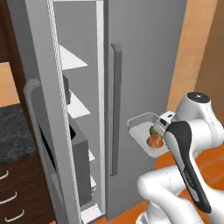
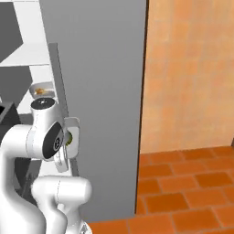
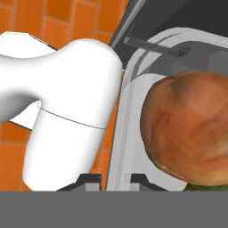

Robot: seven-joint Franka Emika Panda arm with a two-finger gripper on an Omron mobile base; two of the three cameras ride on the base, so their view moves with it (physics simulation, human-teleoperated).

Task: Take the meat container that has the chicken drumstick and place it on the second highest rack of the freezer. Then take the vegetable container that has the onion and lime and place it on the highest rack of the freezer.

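You are on the second half of the job: the gripper (image 3: 115, 179) is clamped on the rim of the shallow pale-grey vegetable container (image 1: 141, 124), carrying it in the air in front of the closed right door of the tall grey-silver freezer (image 1: 144, 65). The round reddish-brown onion (image 1: 155, 141) sits in the tray with the small green lime (image 1: 153, 130) just beside it (the hand view shows the onion large, close above the finger tips). In the right base view a second pale tray holding the small golden-brown chicken drumstick (image 2: 40, 91) already rests on a white shelf inside the open compartment; it looks like the second highest rack, though the angle is too narrow to be certain. The flat white highest rack (image 1: 70, 57) is bare. Next, you need to lift the tray, swing it left past the door edge and long vertical grey bar handle (image 1: 116, 109), keep it level, and set it on that top shelf.
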